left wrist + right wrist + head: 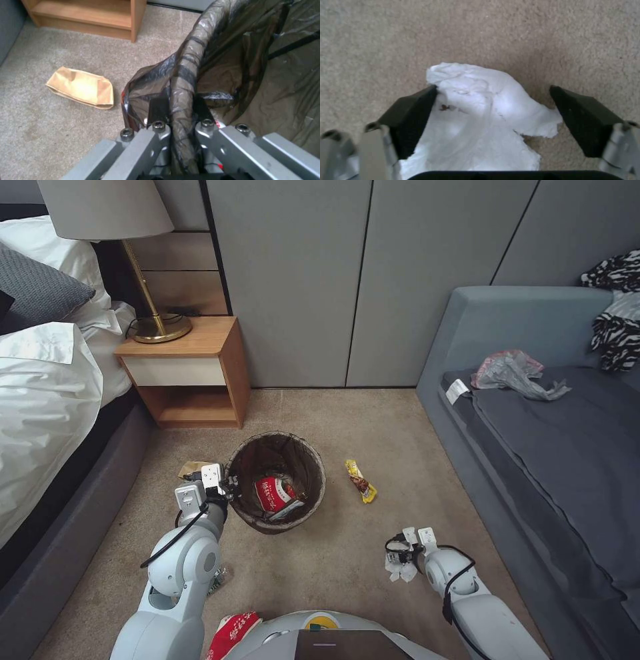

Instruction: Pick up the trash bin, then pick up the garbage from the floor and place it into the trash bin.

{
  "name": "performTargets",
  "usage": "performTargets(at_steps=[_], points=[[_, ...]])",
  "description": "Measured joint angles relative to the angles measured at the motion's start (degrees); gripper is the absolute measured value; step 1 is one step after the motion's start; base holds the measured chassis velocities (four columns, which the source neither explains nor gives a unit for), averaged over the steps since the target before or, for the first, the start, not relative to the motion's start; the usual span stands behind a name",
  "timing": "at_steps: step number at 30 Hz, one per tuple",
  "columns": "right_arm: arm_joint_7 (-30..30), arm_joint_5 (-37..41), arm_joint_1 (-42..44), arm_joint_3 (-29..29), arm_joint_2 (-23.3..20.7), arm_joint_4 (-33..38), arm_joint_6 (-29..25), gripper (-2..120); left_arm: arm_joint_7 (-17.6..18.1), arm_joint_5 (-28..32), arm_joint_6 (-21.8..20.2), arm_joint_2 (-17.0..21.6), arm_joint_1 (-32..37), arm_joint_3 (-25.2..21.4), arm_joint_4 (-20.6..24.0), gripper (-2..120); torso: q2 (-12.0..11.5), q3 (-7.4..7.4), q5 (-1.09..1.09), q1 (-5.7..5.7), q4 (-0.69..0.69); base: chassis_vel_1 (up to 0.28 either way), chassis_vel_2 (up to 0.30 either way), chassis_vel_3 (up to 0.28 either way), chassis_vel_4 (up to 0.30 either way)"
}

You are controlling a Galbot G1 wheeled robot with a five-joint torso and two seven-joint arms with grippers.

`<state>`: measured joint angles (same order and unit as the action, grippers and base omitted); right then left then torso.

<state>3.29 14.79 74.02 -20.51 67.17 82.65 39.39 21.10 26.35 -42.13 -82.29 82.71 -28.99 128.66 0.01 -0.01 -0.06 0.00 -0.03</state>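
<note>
Carpet (347,567) in the head view carries the trash bin (308,457), a red-and-white cup (272,493) inside, a yellow wrapper (361,481) beside it. Left wrist view: the left gripper (181,110) pinches the bag-lined rim, brown paper (81,87) nearby. Right wrist view: the lowered right gripper (493,110), jaws spread, straddles white tissue (480,117).

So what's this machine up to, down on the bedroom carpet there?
It is tidying litter. Its left claw is shut on the bag-lined rim of the trash bin, which already holds a red-and-white crushed cup. Its right claw is open around a white crumpled tissue on the carpet, not yet closed. A yellow snack wrapper and a brown paper lie on the floor near the bin.
</note>
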Motion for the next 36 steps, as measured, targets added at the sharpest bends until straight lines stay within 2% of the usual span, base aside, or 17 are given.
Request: performTargets(at_steps=[8,29,31,34,36], points=[[0.4,-0.1,0.2,0.0,-0.1,0.3,0.1,64,0.0,0.0,0.0,-0.1,0.0,0.0,0.2,2,0.0,0.00,0.04,0.00,0.03,0.000,0.000,0.000,0.000],[0.7,-0.6,0.3,-0.4,0.1,0.5,0.1,61,0.0,0.0,0.0,-0.1,0.2,-0.2,0.5,2,0.0,0.01,0.07,0.00,0.04,0.000,0.000,0.000,0.000],[0.7,-0.6,0.4,-0.4,0.1,0.5,0.1,59,0.0,-0.1,0.0,-0.2,0.2,-0.2,0.5,2,0.0,0.01,0.09,0.00,0.05,0.000,0.000,0.000,0.000],[0.7,-0.7,0.5,-0.6,0.0,0.7,0.0,49,0.0,-0.1,0.0,-0.2,0.2,-0.1,0.6,2,0.0,0.01,0.11,0.00,0.06,0.000,0.000,0.000,0.000],[0.7,-0.7,0.5,-0.6,0.0,0.8,0.0,48,0.0,-0.1,0.0,-0.2,0.2,-0.1,0.6,2,0.0,0.01,0.11,0.00,0.06,0.000,0.000,0.000,0.000]])
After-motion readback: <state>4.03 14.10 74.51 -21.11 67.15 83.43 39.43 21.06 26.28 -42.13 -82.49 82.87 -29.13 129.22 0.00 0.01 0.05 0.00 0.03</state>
